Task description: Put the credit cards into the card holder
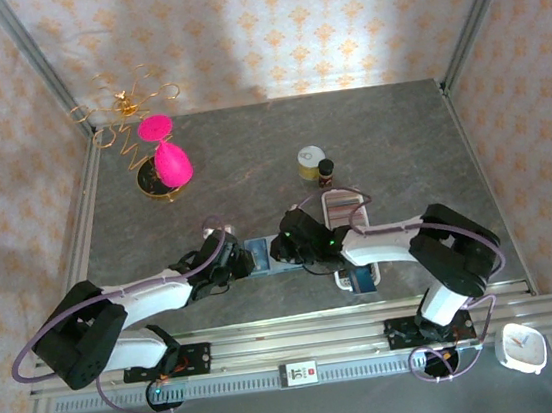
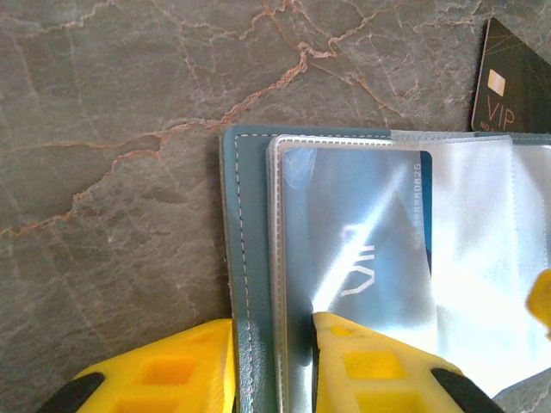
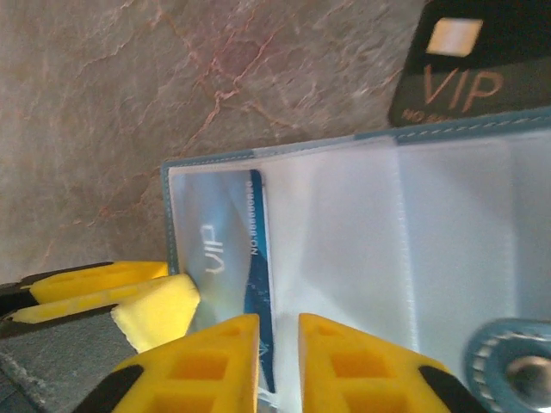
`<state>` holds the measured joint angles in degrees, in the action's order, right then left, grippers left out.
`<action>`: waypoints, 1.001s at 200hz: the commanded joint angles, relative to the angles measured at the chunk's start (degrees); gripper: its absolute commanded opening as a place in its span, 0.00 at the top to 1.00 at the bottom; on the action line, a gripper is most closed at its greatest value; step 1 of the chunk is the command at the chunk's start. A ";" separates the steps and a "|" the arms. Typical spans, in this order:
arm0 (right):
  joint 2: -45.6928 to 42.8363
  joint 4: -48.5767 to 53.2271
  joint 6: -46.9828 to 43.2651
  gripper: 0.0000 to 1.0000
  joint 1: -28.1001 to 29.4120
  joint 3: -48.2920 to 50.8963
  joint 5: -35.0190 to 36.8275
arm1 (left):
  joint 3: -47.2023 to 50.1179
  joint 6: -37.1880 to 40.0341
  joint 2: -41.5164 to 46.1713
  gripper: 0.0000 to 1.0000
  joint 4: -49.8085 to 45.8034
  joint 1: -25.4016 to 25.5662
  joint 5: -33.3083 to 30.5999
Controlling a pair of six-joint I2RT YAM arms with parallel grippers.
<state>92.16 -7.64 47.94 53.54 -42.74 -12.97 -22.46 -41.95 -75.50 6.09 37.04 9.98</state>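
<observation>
The teal card holder (image 2: 250, 258) (image 3: 482, 125) (image 1: 259, 252) lies open on the table, its clear sleeves up. A blue credit card (image 2: 362, 232) (image 3: 258, 258) sits inside the left sleeve. My left gripper (image 2: 271, 331) (image 1: 242, 261) is partly open around the card holder's left edge, one finger outside the cover and one on the sleeve. My right gripper (image 3: 278, 323) (image 1: 284, 251) hovers at the blue card's right edge with its jaws slightly apart and nothing clamped. A black VIP card (image 2: 512, 77) (image 3: 469, 69) lies on the table just beyond the holder.
A long white slotted tray (image 1: 341, 203) with cards stands right of the holder. A yellow jar (image 1: 311, 162) and a small dark bottle (image 1: 326, 169) sit behind it. Pink objects on a gold wire stand (image 1: 165, 160) are at the back left.
</observation>
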 commanded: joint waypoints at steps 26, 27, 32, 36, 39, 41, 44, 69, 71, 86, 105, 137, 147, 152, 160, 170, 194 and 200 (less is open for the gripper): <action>-1.79 6.62 0.19 0.77 0.19 1.53 4.91 | 1.27 1.70 -2.97 0.75 -9.12 0.72 -0.57; -1.80 6.56 0.21 0.77 0.18 1.61 4.90 | 1.27 1.70 -2.93 0.75 -9.14 0.69 -0.53; -1.61 6.35 0.26 0.77 0.23 1.77 4.77 | 1.32 1.70 -2.93 0.75 -9.09 0.74 -0.49; -1.49 6.25 0.31 0.76 0.25 1.76 4.65 | 1.28 1.77 -2.90 0.75 -9.16 0.69 -0.46; -1.32 6.23 0.36 0.76 0.23 1.78 4.66 | 1.23 1.79 -2.94 0.75 -9.13 0.69 -0.42; -1.14 6.17 0.39 0.75 0.24 1.76 4.57 | 1.20 1.79 -2.97 0.75 -9.09 0.74 -0.40; -0.97 6.06 0.40 0.75 0.23 1.78 4.49 | 1.19 1.79 -2.91 0.76 -9.09 0.71 -0.40; 0.53 5.15 0.54 0.74 0.25 1.46 3.45 | 1.19 1.79 -2.77 0.76 -9.16 0.75 -0.22; 0.67 5.10 0.52 0.74 0.23 1.40 3.41 | 1.19 1.79 -2.73 0.76 -9.16 0.76 -0.22; 1.39 5.09 0.48 0.73 0.22 1.06 2.94 | 1.25 1.66 -2.48 0.76 -9.17 0.76 -0.22; 2.05 5.09 0.51 0.71 0.24 0.86 2.36 | 1.45 1.61 -2.25 0.76 -9.14 0.69 -0.13; 2.65 3.94 0.97 0.66 0.25 0.91 1.14 | 1.45 1.55 -1.85 0.76 -9.16 0.76 0.04; 2.85 2.79 1.21 0.66 0.20 0.90 0.26 | 1.54 1.45 -1.75 0.76 -9.12 0.72 0.04; 2.93 2.20 1.34 0.66 0.24 0.86 -0.14 | 1.54 1.44 -1.69 0.76 -9.09 0.76 0.14; 3.21 1.52 1.61 0.66 0.25 0.65 -0.69 | 1.50 1.44 -1.68 0.76 -9.08 0.73 0.22; 3.42 0.78 1.75 0.65 0.24 0.26 -1.06 | 1.54 1.39 -1.68 0.76 -8.92 0.76 0.32; 3.93 -1.03 2.31 0.65 0.25 -0.52 -2.02 | 1.54 1.35 -1.63 0.76 -8.97 0.71 0.53; 3.83 -1.92 2.62 0.65 0.24 -0.44 -2.36 | 1.53 1.35 -1.63 0.76 -9.01 0.75 0.42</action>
<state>94.43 -7.70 49.12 53.58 -42.19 -13.67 -22.79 -41.52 -75.35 5.30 37.12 9.80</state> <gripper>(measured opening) 0.349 0.242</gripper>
